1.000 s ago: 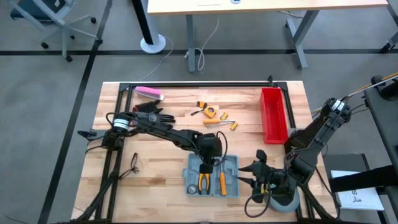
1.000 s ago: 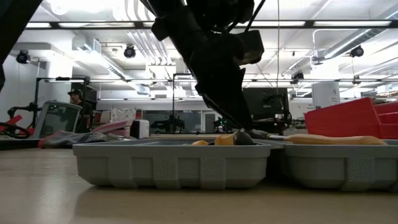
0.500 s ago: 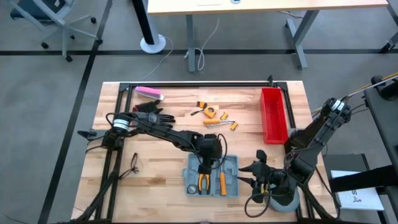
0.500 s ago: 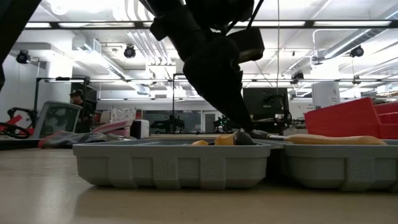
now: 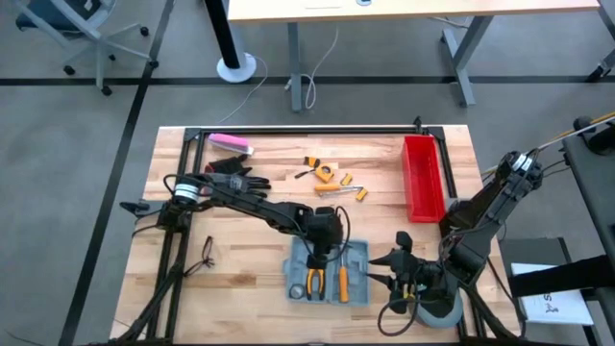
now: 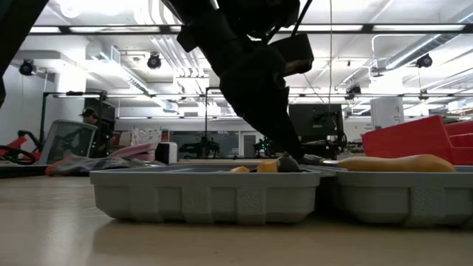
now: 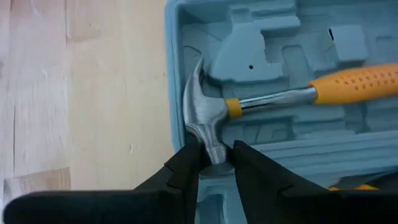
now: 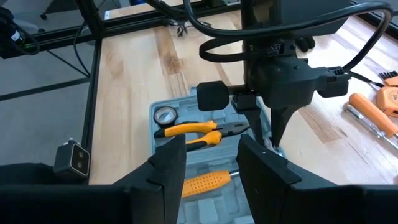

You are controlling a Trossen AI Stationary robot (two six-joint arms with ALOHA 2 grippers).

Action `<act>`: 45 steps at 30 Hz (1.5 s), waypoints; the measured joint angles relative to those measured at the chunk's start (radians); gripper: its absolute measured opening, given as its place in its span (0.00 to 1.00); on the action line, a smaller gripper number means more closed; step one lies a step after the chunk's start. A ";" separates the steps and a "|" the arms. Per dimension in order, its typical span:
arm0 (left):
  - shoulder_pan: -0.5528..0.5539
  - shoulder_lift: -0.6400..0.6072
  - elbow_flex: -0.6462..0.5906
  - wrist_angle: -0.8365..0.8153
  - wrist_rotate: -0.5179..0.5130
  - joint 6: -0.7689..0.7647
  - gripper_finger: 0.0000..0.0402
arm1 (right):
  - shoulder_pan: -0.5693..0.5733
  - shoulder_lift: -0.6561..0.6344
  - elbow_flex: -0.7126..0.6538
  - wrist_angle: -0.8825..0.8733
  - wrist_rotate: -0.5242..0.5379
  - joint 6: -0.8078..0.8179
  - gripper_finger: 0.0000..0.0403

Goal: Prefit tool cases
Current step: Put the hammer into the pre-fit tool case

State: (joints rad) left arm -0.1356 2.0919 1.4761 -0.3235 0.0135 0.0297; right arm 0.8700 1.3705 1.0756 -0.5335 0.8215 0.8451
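Two arms: the left one works over the case in the lower middle of the high view; the right one waits at the lower right.
Tool case (image 5: 329,271): lies open and flat on the table (image 5: 240,240), with orange-handled pliers (image 5: 314,281) and a hammer (image 7: 267,99) in its moulded slots.
Left gripper (image 7: 214,160): fingers closed on the steel head of the hammer, low in the left wrist view.
Change over the last second: very little; in the high view the left gripper has stayed in place, and the hammer handle in the low view sits a touch differently.
Meaning for the task: probably the hammer is being nudged to seat in its slot; whether it is fully bedded I cannot tell from these views.
Right gripper (image 8: 211,167): fingers spread, empty, just off the case's right side.
Left loose: small orange tools near the red bin (image 5: 423,177), upper centre.
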 joint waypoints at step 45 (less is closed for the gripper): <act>0.000 0.054 0.021 0.050 0.024 -0.095 0.33 | 0.000 -0.002 0.000 0.001 0.000 0.011 0.31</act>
State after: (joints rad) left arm -0.1359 2.1463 1.4974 -0.2737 0.0372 -0.0654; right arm 0.8702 1.3689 1.0756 -0.5323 0.8211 0.8566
